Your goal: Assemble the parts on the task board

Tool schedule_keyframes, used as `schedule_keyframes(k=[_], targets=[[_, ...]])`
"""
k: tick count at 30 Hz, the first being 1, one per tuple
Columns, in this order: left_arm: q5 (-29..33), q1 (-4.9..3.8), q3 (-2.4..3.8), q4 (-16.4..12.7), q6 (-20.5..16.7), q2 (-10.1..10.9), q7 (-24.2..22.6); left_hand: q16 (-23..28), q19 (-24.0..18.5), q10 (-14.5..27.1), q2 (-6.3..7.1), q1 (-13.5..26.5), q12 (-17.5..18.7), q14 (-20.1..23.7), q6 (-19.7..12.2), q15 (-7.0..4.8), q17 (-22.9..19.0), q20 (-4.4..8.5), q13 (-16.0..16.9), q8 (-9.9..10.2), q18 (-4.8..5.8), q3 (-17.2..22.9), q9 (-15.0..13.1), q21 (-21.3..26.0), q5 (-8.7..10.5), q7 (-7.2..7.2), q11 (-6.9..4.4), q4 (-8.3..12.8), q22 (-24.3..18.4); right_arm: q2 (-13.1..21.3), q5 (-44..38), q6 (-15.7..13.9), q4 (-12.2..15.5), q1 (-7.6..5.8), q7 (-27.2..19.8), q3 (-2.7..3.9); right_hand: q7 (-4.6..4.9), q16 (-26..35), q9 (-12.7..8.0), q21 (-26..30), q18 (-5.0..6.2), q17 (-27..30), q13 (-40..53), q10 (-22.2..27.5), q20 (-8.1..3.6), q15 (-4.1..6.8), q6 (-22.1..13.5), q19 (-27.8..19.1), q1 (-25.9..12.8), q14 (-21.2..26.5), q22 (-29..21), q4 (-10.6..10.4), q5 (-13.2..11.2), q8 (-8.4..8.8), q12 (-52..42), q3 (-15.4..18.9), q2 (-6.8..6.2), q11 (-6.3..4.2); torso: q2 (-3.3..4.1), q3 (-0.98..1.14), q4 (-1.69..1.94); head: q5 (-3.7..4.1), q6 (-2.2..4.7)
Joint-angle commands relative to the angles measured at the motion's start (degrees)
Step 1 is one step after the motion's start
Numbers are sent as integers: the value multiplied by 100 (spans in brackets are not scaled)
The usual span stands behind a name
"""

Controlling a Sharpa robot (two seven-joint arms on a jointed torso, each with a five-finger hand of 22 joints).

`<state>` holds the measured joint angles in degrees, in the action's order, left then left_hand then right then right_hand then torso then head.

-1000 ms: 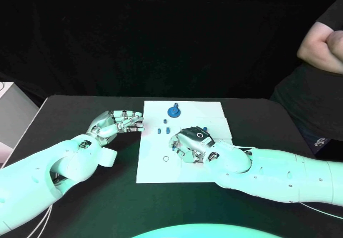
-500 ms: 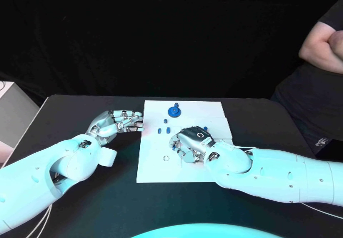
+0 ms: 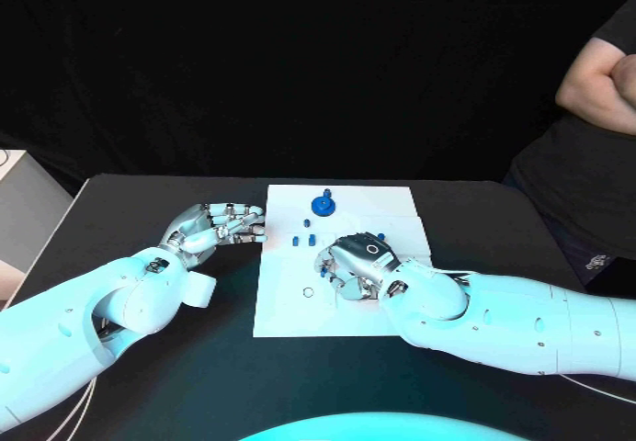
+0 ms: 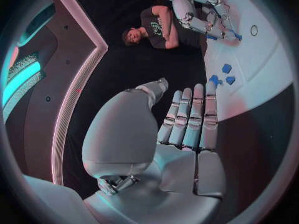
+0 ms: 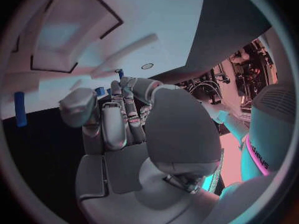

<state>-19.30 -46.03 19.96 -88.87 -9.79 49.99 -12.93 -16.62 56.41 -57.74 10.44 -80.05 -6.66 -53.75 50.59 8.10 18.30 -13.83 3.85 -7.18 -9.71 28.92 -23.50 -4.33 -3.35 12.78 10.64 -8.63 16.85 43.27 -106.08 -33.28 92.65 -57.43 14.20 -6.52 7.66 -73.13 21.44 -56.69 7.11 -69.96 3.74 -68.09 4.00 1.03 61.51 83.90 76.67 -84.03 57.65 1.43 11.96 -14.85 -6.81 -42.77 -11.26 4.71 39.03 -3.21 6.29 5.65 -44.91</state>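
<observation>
White task board: right hand mid-board, grip unclear; left hand empty, fingers spread, beside left edge.

board centre: right hand sits over it, blocks approach from the right
far end: blue knob part stands upright
mid board: small blue parts cluster beside left hand
near end: small ring on task board
left counter: open

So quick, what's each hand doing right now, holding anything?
Left hand: open, holding nothing, beside the task board.
Right hand: over the board; cannot tell if it holds anything.
</observation>
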Motion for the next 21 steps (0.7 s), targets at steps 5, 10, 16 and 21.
schedule_keyframes(k=[5, 10, 16, 21], targets=[[27, 12, 6, 3, 99, -9, -18, 27, 46, 53, -30, -10, -40, 30, -49, 9, 6, -12, 6, -34, -66, -26, 7, 39, 18, 103, 8, -4, -10, 5, -100, -15, 12, 6, 18, -1, -3, -20, -1, -32, -36, -10, 8, -98, -21, 34, 36, 5, -4, -270, 6, 7, 19, -17, -34, -41, 66, -84, -3, 0, 0, -9, 1], [27, 14, 6, 3, 103, -10, -18, 27, 46, 53, -30, -10, -40, 30, -49, 9, 6, -12, 6, -34, -66, -26, 7, 39, 18, 103, 8, -4, -10, 4, -101, -6, 6, 6, 21, -1, -3, -20, -1, -32, -36, -10, 8, -98, -21, 34, 36, 5, -4, -270, 6, 7, 19, -17, -34, -41, 66, -84, -1, -3, 1, -6, 1], [26, 15, 6, 0, 113, -10, -13, 30, 46, 61, -31, -7, -43, 35, -55, 11, 7, -13, 6, -37, -66, -31, 11, 43, 18, 105, 10, -8, -18, -10, -101, 25, -29, 6, 24, -1, -3, -30, 6, -31, -36, -12, 8, -108, -23, 35, 37, 4, -11, -270, 7, 15, 19, -23, -27, -53, 64, -85, 3, -3, 2, -7, -6], [26, 16, 6, -3, 125, -11, -6, 30, 46, 61, -31, -7, -43, 35, -55, 11, 7, -13, 6, -37, -66, -31, 11, 43, 18, 105, 10, -8, -18, -30, -101, 88, -67, 6, 37, -1, -3, -30, 6, -31, -36, -12, 8, -108, -23, 35, 37, 4, -11, -270, 7, 15, 19, -23, -27, -53, 64, -85, 1, -1, 1, -14, -14]])
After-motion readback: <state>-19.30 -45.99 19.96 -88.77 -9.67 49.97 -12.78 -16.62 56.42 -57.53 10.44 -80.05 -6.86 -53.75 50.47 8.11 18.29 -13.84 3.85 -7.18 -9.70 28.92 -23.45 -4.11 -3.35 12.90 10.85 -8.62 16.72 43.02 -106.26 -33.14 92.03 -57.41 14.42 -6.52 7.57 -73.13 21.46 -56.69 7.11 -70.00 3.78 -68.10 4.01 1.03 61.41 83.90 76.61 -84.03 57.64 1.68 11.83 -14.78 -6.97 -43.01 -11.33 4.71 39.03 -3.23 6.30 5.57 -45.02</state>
